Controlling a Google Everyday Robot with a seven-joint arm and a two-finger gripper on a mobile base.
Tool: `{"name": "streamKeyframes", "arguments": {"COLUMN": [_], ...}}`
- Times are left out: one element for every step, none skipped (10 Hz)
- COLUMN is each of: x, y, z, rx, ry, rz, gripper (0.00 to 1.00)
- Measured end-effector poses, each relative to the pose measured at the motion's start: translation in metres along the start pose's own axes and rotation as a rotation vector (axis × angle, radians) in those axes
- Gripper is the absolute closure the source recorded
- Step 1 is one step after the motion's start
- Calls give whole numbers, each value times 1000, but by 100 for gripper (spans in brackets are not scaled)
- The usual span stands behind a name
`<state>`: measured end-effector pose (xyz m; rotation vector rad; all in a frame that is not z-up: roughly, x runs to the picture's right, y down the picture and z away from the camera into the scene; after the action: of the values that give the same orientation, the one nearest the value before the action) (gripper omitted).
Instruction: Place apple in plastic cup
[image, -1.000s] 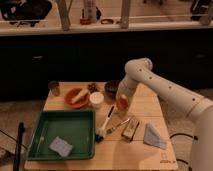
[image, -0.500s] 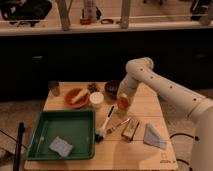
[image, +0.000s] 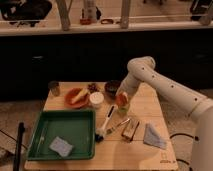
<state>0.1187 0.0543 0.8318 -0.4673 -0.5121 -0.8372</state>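
The end effector (image: 123, 93) hangs over the middle of the counter (image: 150, 107) with the apple (image: 120, 99) right at its tip. Directly beneath is the plastic cup (image: 123, 109), so the apple sits at or just above the cup's mouth. Whether the end effector is clamped on the fruit or merely touching it, I cannot tell. The apple should be firm, smooth and moderately heavy. Its round skin can slip, so a hold across its widest part is safest. The cup looks thin and light, liable to tip or skid if the fruit catches its rim off-centre, and something green shows inside it. Just left of the end effector stands a white container (image: 96, 99), with contents not visible. Beyond that is an orange bowl (image: 76, 97) holding something yellow. A dark bowl (image: 112, 89) sits behind and slightly left. Left and nearer the camera lies a green tray (image: 45, 131) holding a blue sponge (image: 60, 146).
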Motion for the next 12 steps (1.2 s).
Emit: {"name": "streamKeyframes", "arguments": {"x": [1,2,2,3,3,3,3,3,3,3,3,3], "y": [1,1,1,2,2,2,3,3,4,4,5,7], "z": [0,-1,-1,-2,-2,-2,-2,-1,-1,0,-1,0], "rx": [0,0,0,1,1,2,2,3,2,3,3,3], "ry": [1,1,1,1,1,-1,-2,-4,-6,-8,-8,-9], "rz": [1,2,2,3,3,2,2,1,1,1,0,2], "gripper": [20,20,20,20,20,20,20,20,20,20,20,20]}}
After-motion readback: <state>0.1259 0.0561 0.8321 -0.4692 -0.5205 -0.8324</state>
